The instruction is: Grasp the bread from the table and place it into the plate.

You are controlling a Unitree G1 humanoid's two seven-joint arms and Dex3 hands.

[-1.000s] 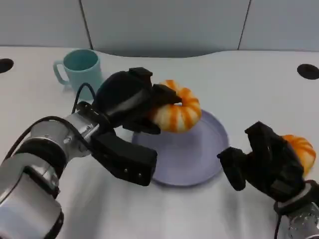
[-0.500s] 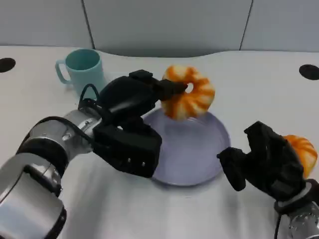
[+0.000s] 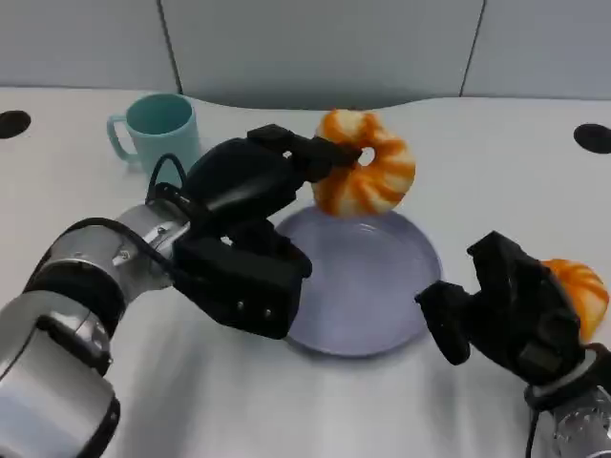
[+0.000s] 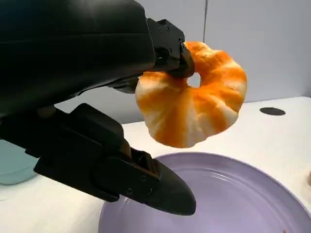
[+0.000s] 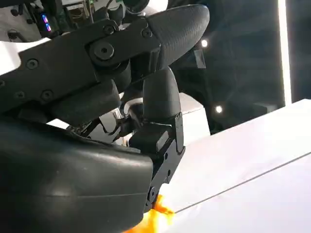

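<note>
Fingers (image 4: 167,46) of the left hand (image 3: 253,181) are spread open with a ring-shaped orange-and-white bread (image 3: 366,176) on an upper one, that fingertip hooked through the hole so the loaf is hanging from that single finger. Held this way, the bread is dangling upright in the air, above the far rim of the lavender plate (image 3: 382,305) and not touching it; the left wrist view is showing clear space between the loaf's lower edge and the plate surface. I judge the hooked finger is being used because the soft ring offers little else to hook, and the height is keeping it clear of the rim while it is over the dish. Letting it slide off now would likely land it near the far edge, so carrying it a little toward the plate's middle before lowering looks safer.

Meanwhile the right hand (image 3: 511,310) is held up over the near right of the table, beside the plate, with its fingers curled in. A second orange bread (image 3: 578,291) is showing just behind it, and orange is peeking past the palm in the right wrist view, but whether those fingers are actually gripping it I cannot tell. A teal mug (image 3: 153,129) is standing at the far left, well apart from the plate and out of the way.
</note>
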